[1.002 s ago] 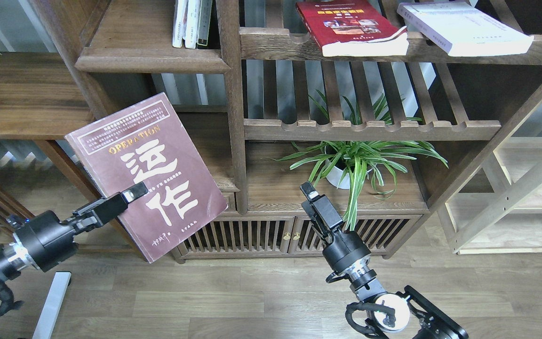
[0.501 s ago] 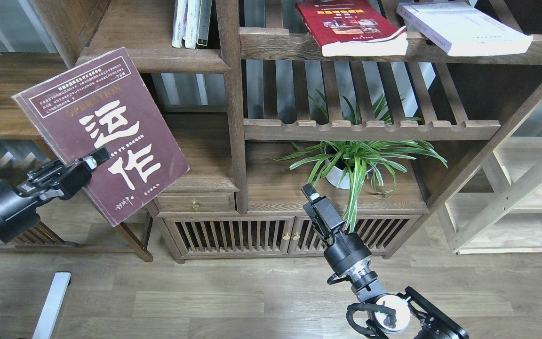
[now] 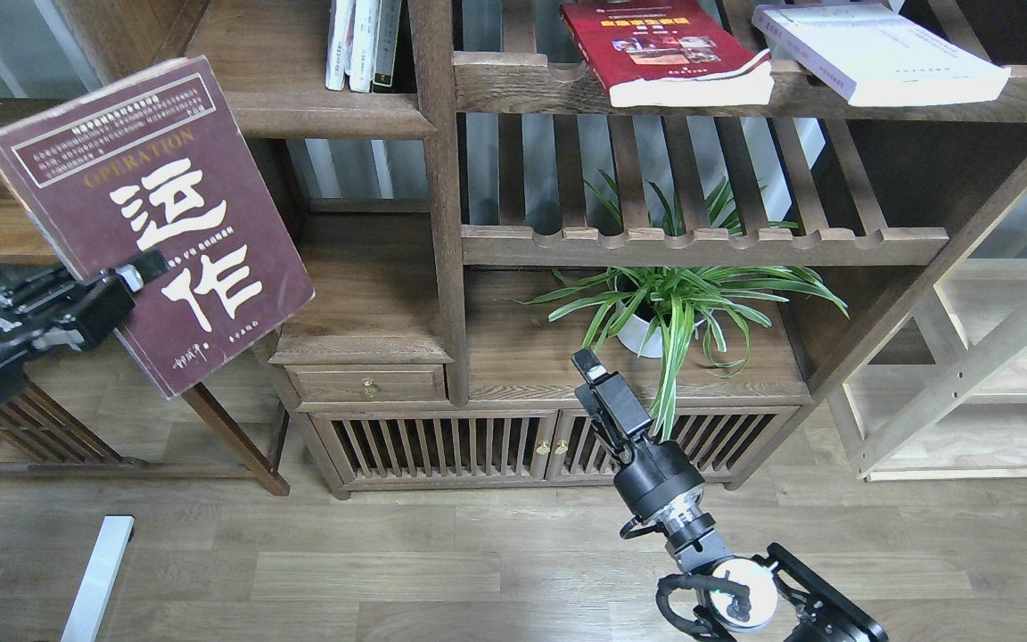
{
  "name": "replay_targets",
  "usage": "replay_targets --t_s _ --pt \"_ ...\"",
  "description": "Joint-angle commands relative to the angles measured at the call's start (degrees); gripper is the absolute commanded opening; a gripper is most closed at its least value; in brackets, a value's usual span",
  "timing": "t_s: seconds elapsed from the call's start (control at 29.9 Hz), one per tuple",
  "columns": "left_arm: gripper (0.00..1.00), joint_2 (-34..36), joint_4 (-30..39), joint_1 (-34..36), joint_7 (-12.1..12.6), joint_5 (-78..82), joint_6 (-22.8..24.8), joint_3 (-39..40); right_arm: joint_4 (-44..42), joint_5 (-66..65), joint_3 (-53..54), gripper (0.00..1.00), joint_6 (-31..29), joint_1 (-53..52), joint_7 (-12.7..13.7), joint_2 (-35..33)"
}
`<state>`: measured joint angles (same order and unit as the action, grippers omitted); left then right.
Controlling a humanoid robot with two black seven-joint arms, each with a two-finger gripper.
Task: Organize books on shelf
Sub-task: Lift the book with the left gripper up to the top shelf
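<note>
Your left claw [image 3: 141,268] is clamped on the lower left edge of the maroon book [image 3: 143,214], one finger lying across the front cover beside the big white characters. The book hangs in the air, tilted with its top leaning left, cover facing you, in front of the left side of the dark wooden bookcase. Its upper right corner overlaps the left end of the shelf [image 3: 299,111], the solid dark-brown board with the thick rounded front edge; you cannot tell from this angle whether book and board touch. On that shelf, at its right end against the upright post, a few thin books [image 3: 364,45] stand upright, spines toward you. Your right claw [image 3: 587,364] holds nothing and sits low in the middle, pointing up toward the potted plant [image 3: 669,303]; the fingers are seen nearly end-on and dark, so you cannot tell whether they are parted or closed. The plant stands on the lower surface of the right bay, above the slatted cabinet doors [image 3: 531,446]. On the upper slatted rack [image 3: 513,85] to the right, the red book [image 3: 661,49] lies flat, its page edge hanging over the scalloped front rail. The white book [image 3: 879,49] lies flat just beside it to the right, also overhanging the rail, the two books apart. A small drawer [image 3: 366,383] sits below the left bay.
</note>
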<state>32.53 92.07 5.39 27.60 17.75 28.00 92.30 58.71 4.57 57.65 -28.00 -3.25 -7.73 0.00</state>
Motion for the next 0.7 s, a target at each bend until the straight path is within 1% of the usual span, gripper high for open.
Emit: replay_targets --t_s 0.0,0.1,0.4,0.67 --pt "0.02 0.3 0.6 0.9 0.2 -0.1 0.0 1.4 0.0 0.0 0.0 0.99 0.0 0.0 0.0 0.0" --pt "0.02 0.4 0.7 2.0 0.4 -0.1 0.0 2.4 -0.1 0.0 0.0 0.99 0.0 0.0 0.0 0.0" --pt "0.02 0.1 -0.5 9.2 0.4 0.4 0.0 3.1 -0.1 0.0 -0.1 0.99 0.0 -0.3 0.1 0.0" --pt "0.02 -0.2 -0.9 11.2 0.4 5.1 0.0 4.5 0.0 0.0 -0.1 0.99 0.0 -0.4 0.1 0.0"
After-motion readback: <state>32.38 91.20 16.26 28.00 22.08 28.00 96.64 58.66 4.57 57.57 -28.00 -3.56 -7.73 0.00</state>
